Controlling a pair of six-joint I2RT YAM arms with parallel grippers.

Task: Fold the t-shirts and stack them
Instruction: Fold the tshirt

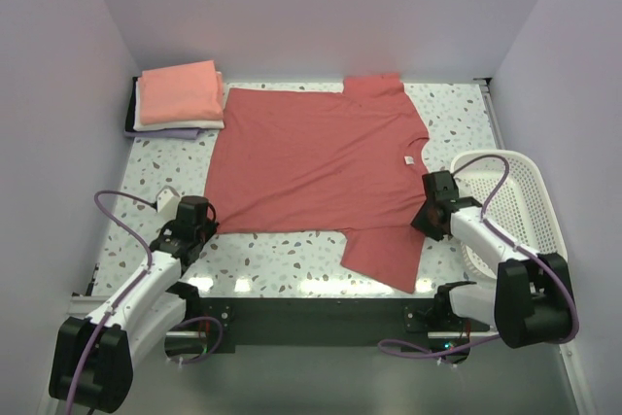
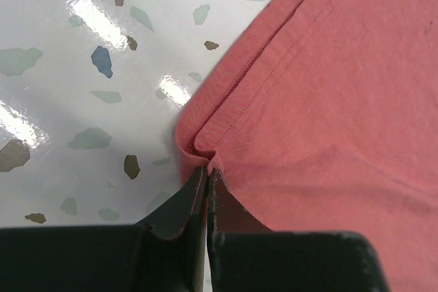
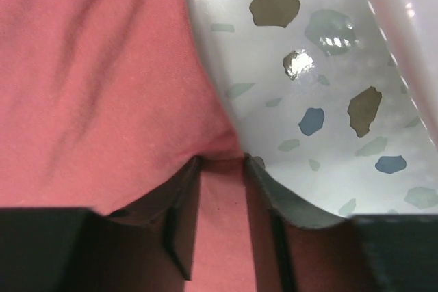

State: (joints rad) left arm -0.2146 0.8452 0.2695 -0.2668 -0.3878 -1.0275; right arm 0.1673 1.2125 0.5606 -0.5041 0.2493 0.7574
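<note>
Left end effector [image 2: 207, 170]: clamped on red t-shirt [image 1: 311, 157] hem corner.
Right end effector [image 3: 222, 163]: part-open astride shoulder edge, seemingly not yet clamped.
Position: flat on table [image 1: 292, 258], between far and near edges.
Handling: light, limp; pinch edges.

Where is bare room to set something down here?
Free: table strip left of the dusty-red t-shirt, between folded stack and left claw; near strip from left claw to the near sleeve; far-right corner beyond the basket. Crowded: right claw sits between shirt and basket.

No readable text; t-shirt [image 1: 321, 157] neck label [image 1: 409, 159] illegible.
</note>
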